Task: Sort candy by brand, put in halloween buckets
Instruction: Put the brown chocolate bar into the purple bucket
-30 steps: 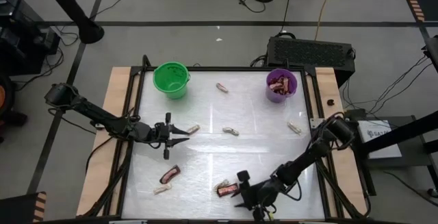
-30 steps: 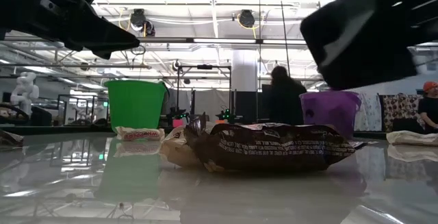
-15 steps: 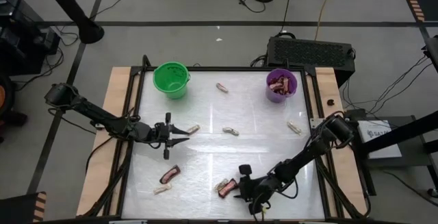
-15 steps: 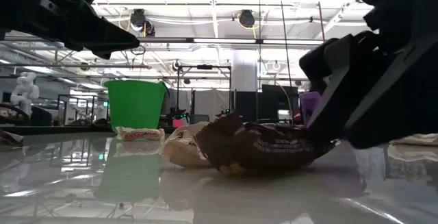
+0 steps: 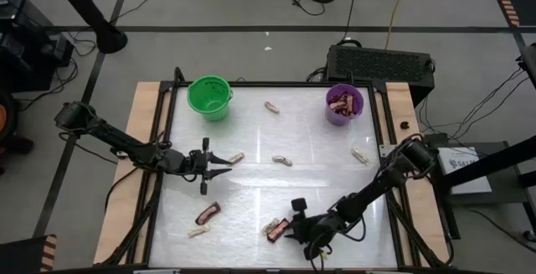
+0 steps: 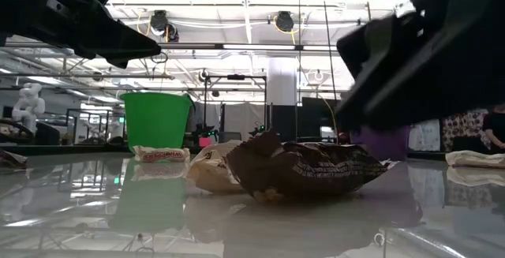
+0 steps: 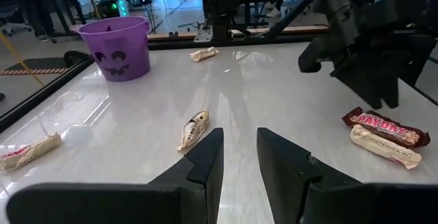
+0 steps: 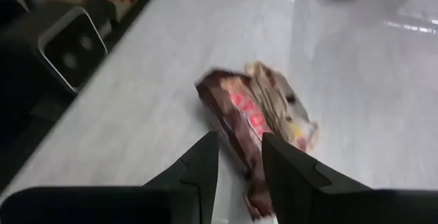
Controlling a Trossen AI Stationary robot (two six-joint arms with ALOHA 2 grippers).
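The dark red-brown candy bar (image 5: 280,230) lies flat near the table's near edge, with a pale tan piece (image 5: 270,224) against its left side. My right gripper (image 5: 291,229) hovers at the bar's right end. It is open, and its fingertips (image 8: 239,139) straddle the bar (image 8: 236,114) from above. In the low view the gripper (image 6: 410,61) stands clear above the bar (image 6: 304,167). My left gripper (image 5: 226,163) waits open, level, at the table's left, pointing at a pale piece (image 7: 194,129). The green bucket (image 5: 209,96) and the purple bucket (image 5: 344,104) stand at the far edge.
Red-brown bars lie in the purple bucket. Loose candy: a second bar (image 5: 208,214) and a pale piece (image 5: 198,232) at near left, and pale pieces at mid-table (image 5: 282,160), far centre (image 5: 271,106) and right (image 5: 360,155). Bare tabletop lies between them.
My right gripper dropped to the bar's right end, nudged it, then rose and shifted slightly toward the far edge. The bar turned from lying along the near edge to a slant, and its wrapper bunched up at one end. It stays on the table beside the pale piece.
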